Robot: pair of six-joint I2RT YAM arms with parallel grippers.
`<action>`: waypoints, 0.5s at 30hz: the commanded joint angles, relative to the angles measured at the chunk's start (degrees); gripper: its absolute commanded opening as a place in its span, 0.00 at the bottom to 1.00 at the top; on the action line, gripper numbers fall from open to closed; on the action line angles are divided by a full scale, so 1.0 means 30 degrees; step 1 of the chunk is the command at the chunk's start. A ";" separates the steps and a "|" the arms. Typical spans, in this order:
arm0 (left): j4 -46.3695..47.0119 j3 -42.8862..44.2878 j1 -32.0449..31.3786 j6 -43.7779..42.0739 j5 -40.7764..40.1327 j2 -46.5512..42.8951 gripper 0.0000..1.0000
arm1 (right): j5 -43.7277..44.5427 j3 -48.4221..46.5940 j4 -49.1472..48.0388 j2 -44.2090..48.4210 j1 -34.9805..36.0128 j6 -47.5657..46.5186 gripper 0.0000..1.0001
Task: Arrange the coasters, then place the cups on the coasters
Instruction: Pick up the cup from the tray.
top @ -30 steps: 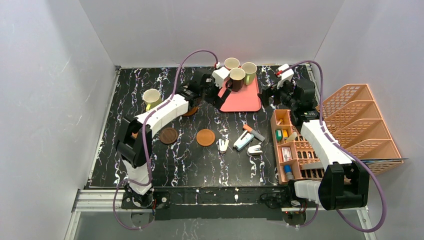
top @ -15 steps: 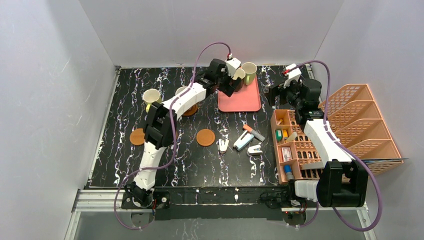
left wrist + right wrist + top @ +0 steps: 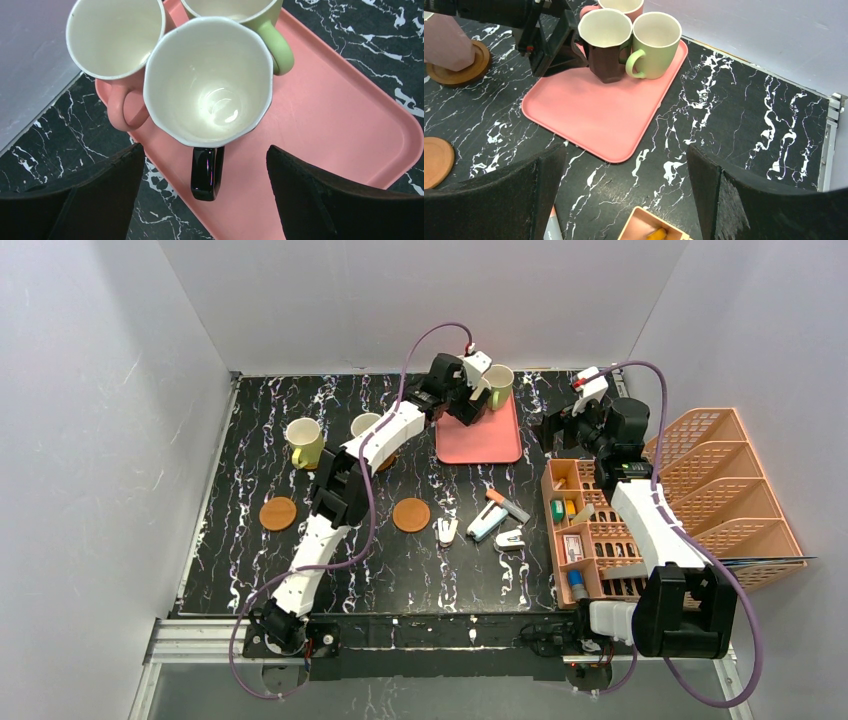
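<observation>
On the pink tray stand three cups. The dark brown cup is nearest in the left wrist view, with a pink cup and a green cup behind it. My left gripper hovers open above the tray, and the dark cup's handle lies between its fingers, untouched. The right gripper is open over bare table, right of the tray. Another pink cup stands on a coaster. A yellow-green cup stands at the left. Loose coasters lie mid-table.
A compartment organiser and a peach slotted rack fill the right side. Markers, a stapler and a white clip lie in front of the tray. White walls close in the table on three sides.
My left arm has stretched further out and its gripper has moved right along the tray, over the dark brown cup. The right arm has barely shifted.
</observation>
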State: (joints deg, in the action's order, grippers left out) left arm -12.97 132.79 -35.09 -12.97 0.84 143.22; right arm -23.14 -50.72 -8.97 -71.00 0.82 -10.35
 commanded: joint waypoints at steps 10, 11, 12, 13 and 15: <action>-0.1129 0.2074 0.0183 -0.0027 0.0190 0.1517 0.70 | -0.0770 0.0149 -0.0378 0.0627 -0.0077 0.0446 0.98; -0.1177 0.2196 0.0183 -0.0014 0.0262 0.1587 0.67 | -0.0772 0.0149 -0.0378 0.0587 -0.0084 0.0459 0.98; -0.1223 0.2266 0.0183 0.0028 0.0318 0.1628 0.61 | -0.0757 0.0163 -0.0378 0.0560 -0.0070 0.0458 0.98; -0.1214 0.2312 0.0183 0.0059 0.0340 0.1656 0.56 | -0.0755 0.0169 -0.0378 0.0553 -0.0083 0.0435 0.98; -0.1213 0.2389 0.0198 0.0076 0.0393 0.1660 0.44 | -0.0771 0.0192 -0.0407 0.0517 -0.0075 0.0429 0.98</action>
State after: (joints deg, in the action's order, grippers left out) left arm -15.46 137.14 -34.94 -12.75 0.99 149.25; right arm -24.62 -50.72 -8.97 -70.74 0.82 -9.21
